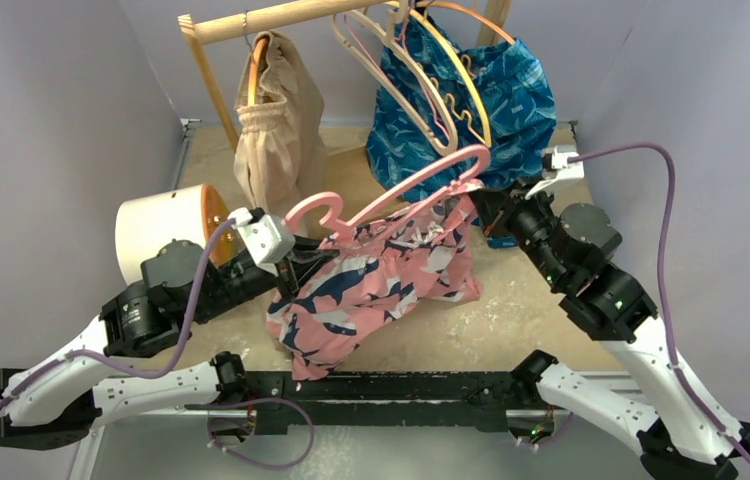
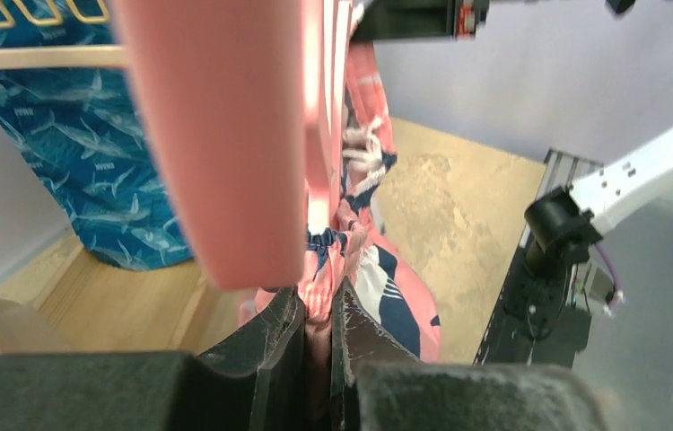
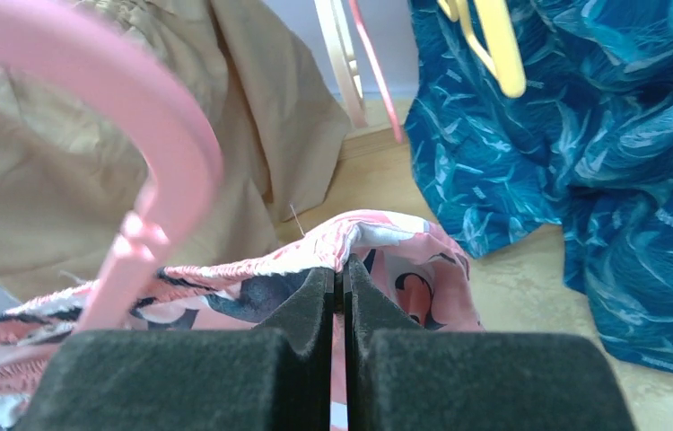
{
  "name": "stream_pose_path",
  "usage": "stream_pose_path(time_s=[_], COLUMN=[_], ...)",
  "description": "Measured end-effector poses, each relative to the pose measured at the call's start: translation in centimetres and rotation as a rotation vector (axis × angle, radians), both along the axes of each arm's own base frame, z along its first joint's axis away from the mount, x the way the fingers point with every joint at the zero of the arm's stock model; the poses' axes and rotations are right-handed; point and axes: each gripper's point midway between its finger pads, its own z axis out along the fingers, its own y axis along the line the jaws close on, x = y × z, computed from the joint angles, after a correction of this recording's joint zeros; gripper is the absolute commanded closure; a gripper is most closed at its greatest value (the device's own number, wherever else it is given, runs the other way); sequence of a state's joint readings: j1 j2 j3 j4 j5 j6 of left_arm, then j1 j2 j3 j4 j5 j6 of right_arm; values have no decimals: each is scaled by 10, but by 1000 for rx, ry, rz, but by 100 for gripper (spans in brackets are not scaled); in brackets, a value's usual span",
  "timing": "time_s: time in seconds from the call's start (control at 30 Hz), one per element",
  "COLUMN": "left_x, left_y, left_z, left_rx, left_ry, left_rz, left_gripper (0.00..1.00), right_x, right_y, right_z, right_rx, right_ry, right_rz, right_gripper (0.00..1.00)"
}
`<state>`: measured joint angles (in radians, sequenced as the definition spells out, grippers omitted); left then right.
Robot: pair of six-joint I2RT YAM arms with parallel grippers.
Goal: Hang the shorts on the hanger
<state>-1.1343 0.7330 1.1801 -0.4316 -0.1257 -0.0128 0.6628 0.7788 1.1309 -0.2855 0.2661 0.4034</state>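
The shorts hang in mid-air at the centre of the top view, stretched between both grippers. They are pink with dark navy and white leaf shapes. The gathered waistband runs along the top, and a bit of white drawstring shows in the left wrist view. The lower fabric sags toward 7 o'clock, bunched and creased, above the table.

The hanger is pink plastic and lies tilted along the waistband. Its thick hook sits at the 9 o'clock end and one sloping arm rises toward 2 o'clock. Its lower edge is hidden in the fabric.

The left gripper pinches the waistband at the shorts' 9 o'clock edge, just below the hook, with its jaws tight on the cloth. The right gripper is clamped on the waistband at the 2 o'clock corner.

Behind, at 12 o'clock, beige shorts and blue shorts hang from a wooden rail.
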Motion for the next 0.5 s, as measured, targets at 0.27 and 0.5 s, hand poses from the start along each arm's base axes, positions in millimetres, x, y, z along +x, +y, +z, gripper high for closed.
stream_pose_path(time_s=[0.27,0.5], left_x=[-7,4], left_y=[3,5], left_z=[-45,-68], left_rx=[152,261], left_ry=[26,43], left_rz=[-42,10], left_gripper=[100,100], right_x=[1,-10], right_y=[-12,-31], right_z=[-1,4], right_rx=[-103,-147], right_ry=[88,125], right_rz=[-54,-100], right_gripper=[100,100])
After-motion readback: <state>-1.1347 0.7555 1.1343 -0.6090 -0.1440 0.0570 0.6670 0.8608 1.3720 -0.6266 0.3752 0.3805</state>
